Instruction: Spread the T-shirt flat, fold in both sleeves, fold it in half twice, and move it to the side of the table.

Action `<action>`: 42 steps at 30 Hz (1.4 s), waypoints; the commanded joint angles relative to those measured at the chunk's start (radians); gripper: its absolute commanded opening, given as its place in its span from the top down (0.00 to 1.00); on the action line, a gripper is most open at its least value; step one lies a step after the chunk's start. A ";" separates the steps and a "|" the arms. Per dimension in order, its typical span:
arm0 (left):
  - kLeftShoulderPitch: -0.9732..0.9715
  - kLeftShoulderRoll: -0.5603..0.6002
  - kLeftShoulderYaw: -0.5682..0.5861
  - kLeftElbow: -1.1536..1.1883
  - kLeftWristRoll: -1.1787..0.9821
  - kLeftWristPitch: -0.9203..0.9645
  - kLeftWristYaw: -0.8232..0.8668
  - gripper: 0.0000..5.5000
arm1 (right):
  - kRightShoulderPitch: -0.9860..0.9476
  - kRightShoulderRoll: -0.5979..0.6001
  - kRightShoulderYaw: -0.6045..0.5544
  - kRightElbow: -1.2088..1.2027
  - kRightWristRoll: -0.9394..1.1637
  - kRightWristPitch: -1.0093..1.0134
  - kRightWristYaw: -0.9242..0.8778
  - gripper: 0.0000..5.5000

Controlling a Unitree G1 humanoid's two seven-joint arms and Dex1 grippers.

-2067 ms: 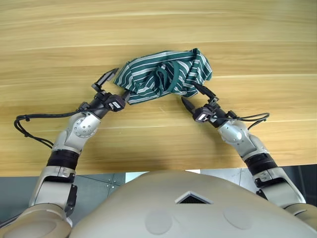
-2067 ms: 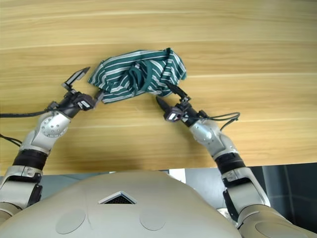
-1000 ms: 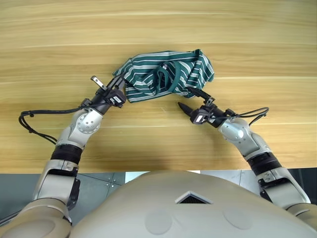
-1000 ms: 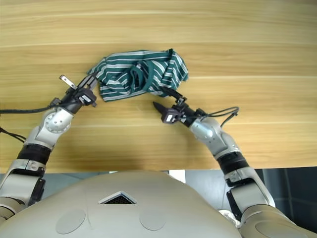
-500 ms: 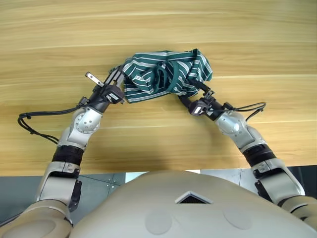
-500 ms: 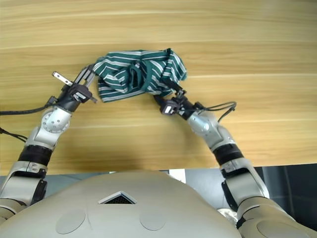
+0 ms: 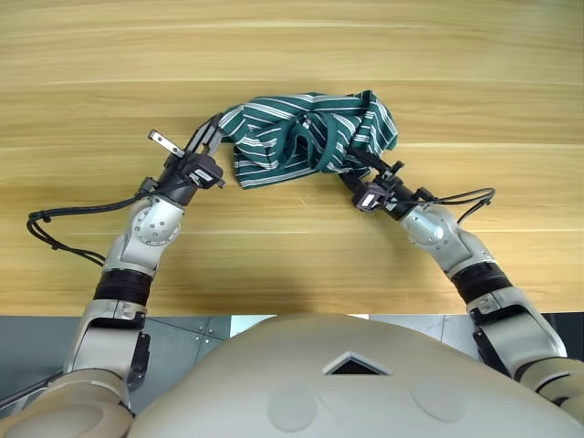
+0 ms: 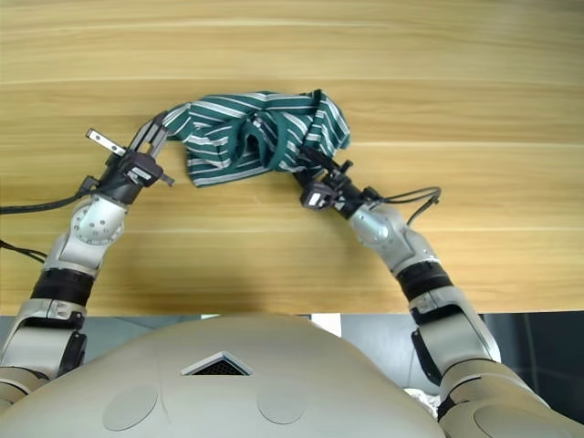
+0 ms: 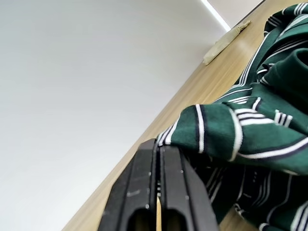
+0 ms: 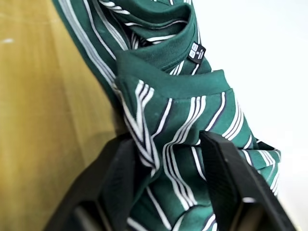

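A green T-shirt (image 7: pixel 274 137) with white stripes lies crumpled on the wooden table (image 7: pixel 292 46), its collar folded up in the middle. My left gripper (image 7: pixel 212 139) is at the shirt's left edge, shut on a striped corner of cloth (image 9: pixel 211 130); its two fingers (image 9: pixel 144 168) are pressed together. My right gripper (image 7: pixel 358 170) is at the shirt's near right edge. A bunched fold of striped cloth (image 10: pixel 159 120) sits between its fingers (image 10: pixel 216 159), just below the collar with its tag (image 10: pixel 196 50).
Bare wood stretches all around the shirt, widest to the left and right. A small beige roll (image 9: pixel 226 41) lies far off along the table. Black cables (image 7: pixel 461 196) loop beside my left forearm (image 7: pixel 50 233) and my right wrist.
Both grippers, open and short of the shirt two seconds ago, have moved in, the left now shut on its left edge and the right still closing on its near right edge. The shirt has been pulled a little wider.
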 commanded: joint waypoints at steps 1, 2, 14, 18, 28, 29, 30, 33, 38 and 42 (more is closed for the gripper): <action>0.003 0.008 0.019 0.009 -0.013 -0.006 -0.003 1.00 | 0.094 -0.034 0.039 0.073 -0.037 0.053 0.067 0.76; 0.004 0.009 0.021 0.011 -0.015 -0.008 -0.004 1.00 | 0.096 -0.032 0.041 0.072 -0.033 0.052 0.068 0.78; 0.006 0.016 0.045 0.043 -0.027 -0.023 -0.007 1.00 | 0.089 -0.038 0.020 0.051 0.017 0.020 0.054 1.00; -0.010 0.020 0.061 0.075 -0.039 -0.033 0.000 1.00 | 0.100 -0.067 -0.014 0.014 0.079 -0.025 0.082 1.00; 0.024 -0.003 -0.006 0.014 -0.479 -0.195 -0.301 1.00 | 0.108 -0.127 -0.197 -0.201 0.543 -0.225 0.266 1.00; 0.054 0.009 -0.032 -0.038 -0.549 -0.203 -0.353 1.00 | 0.120 -0.134 -0.210 -0.247 0.623 -0.249 0.293 1.00; 0.085 0.020 -0.050 -0.088 -0.604 -0.208 -0.393 1.00 | 0.132 -0.141 -0.218 -0.292 0.698 -0.267 0.319 1.00; 0.153 0.056 -0.079 -0.255 -0.819 -0.214 -0.515 1.00 | 0.133 -0.151 -0.223 -0.411 0.923 -0.290 0.429 1.00; -0.039 -0.003 0.006 -0.137 -0.957 -0.136 -0.637 1.00 | -0.131 -0.036 -0.258 -0.341 0.987 -0.189 0.508 1.00; -0.480 -0.076 0.100 0.394 -0.741 -0.078 -0.451 1.00 | -0.595 0.090 -0.279 0.238 0.585 -0.104 0.174 1.00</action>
